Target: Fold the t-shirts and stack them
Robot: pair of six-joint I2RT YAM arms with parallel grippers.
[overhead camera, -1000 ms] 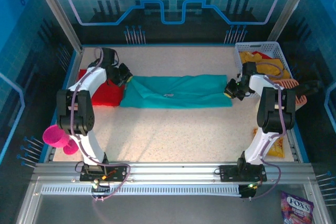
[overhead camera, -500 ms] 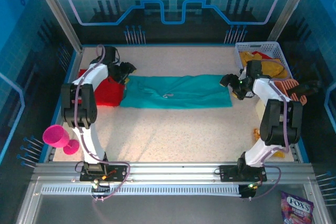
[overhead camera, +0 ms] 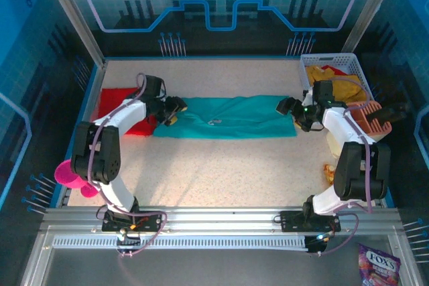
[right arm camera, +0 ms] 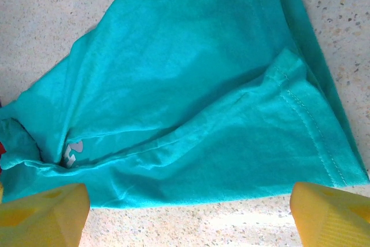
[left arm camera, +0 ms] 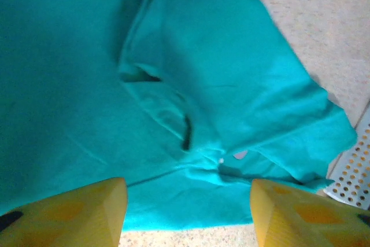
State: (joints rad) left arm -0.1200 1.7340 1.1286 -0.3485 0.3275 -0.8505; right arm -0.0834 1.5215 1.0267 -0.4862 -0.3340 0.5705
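A teal t-shirt point(overhead camera: 224, 116) lies folded into a long strip across the middle of the table, its small white lettering point(overhead camera: 216, 122) facing up. My left gripper point(overhead camera: 171, 109) hovers over the strip's left end, open, with teal cloth point(left arm camera: 191, 85) below its yellow fingers point(left arm camera: 75, 215) and nothing between them. My right gripper point(overhead camera: 289, 108) is open over the right end, above the shirt's hem point(right arm camera: 191, 143), fingers point(right arm camera: 332, 212) wide apart. A red t-shirt point(overhead camera: 119, 113) lies flat at the far left. Mustard-yellow t-shirts point(overhead camera: 338, 80) sit in the basket.
A white perforated basket point(overhead camera: 330, 59) stands at the back right; its wall point(left arm camera: 354, 172) also shows past the teal shirt. An orange rack point(overhead camera: 372, 118) is at the right edge. A pink cup point(overhead camera: 67, 173) rests near the left front. A candy bag point(overhead camera: 377, 262) lies off the table.
Both grippers have gone from shut to open, letting go of the teal shirt's ends. The left gripper has moved right, onto the shirt's left end; the right gripper has risen.
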